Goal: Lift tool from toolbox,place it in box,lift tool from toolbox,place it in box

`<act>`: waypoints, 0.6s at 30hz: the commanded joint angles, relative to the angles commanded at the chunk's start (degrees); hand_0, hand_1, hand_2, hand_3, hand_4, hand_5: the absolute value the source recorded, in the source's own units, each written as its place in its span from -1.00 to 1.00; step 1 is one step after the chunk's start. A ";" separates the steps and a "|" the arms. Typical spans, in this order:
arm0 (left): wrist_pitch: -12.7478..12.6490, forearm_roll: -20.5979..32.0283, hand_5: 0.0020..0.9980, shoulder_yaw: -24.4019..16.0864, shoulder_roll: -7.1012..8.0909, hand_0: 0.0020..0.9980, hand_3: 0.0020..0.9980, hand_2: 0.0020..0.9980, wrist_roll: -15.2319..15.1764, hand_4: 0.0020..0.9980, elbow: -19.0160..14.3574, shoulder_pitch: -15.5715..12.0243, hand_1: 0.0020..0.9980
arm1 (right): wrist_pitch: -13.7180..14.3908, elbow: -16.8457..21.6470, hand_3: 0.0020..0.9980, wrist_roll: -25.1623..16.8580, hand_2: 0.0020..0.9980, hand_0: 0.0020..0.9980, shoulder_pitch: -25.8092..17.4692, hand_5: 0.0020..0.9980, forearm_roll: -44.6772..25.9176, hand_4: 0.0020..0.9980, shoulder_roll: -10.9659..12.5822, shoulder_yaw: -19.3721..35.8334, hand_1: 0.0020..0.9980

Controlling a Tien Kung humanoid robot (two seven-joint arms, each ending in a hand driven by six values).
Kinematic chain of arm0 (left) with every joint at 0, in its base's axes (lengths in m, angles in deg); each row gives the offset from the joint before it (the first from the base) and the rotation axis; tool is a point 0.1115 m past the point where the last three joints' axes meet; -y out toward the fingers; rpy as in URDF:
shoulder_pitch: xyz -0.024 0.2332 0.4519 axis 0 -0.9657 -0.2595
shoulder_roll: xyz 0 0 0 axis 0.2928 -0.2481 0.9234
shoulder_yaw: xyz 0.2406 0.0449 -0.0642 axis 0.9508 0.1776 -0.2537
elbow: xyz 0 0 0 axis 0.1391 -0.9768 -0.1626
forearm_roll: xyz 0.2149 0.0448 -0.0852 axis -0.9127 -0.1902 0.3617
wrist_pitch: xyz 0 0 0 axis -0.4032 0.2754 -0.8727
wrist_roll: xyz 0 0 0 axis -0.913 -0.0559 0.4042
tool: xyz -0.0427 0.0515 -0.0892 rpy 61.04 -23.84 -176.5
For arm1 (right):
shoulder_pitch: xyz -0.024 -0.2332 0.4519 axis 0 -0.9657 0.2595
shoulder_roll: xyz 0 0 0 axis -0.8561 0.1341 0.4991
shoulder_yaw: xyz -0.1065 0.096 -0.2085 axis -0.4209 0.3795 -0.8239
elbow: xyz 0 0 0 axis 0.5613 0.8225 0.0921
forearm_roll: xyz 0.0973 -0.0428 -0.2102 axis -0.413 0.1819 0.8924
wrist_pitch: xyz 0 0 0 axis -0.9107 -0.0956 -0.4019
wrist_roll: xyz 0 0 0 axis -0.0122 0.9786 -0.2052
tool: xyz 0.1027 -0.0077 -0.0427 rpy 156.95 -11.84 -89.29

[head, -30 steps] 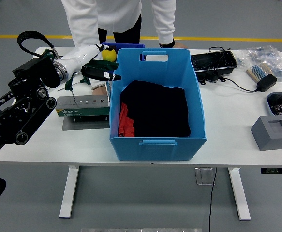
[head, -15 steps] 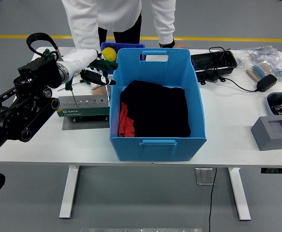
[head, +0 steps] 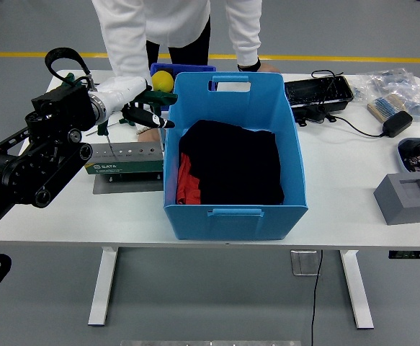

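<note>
The green toolbox (head: pixel 123 159) sits open on a grey plate at the table's left, its top a row of holes. My left arm reaches in from the left with its white forearm (head: pixel 119 91), and my left hand (head: pixel 150 117) hovers dark over the toolbox's far right corner, close to the blue box's left wall. I cannot make out whether it holds anything. A green-handled screwdriver (head: pixel 102 127) lies behind the toolbox. The big blue box (head: pixel 235 214) stands mid-table with black cloth (head: pixel 235 162) and something red (head: pixel 184 180) inside.
A person in a white coat stands at the far side, one hand (head: pixel 261 67) resting on the table behind the blue box. A yellow ball (head: pixel 163 79) sits behind my hand. A black tray (head: pixel 318 92), power adapter (head: pixel 397 122) and grey block (head: pixel 405 198) lie to the right.
My left arm has swung in and upward, and the hand has sunk slightly toward the toolbox's far edge. The blue box and the person have not moved.
</note>
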 joint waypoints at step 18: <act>-0.87 1.71 0.39 1.24 0.02 -0.62 -0.73 -0.85 0.40 1.00 1.26 0.25 -0.97 | -0.28 0.00 0.16 0.70 0.48 0.40 0.05 0.37 3.73 0.66 0.20 3.67 0.36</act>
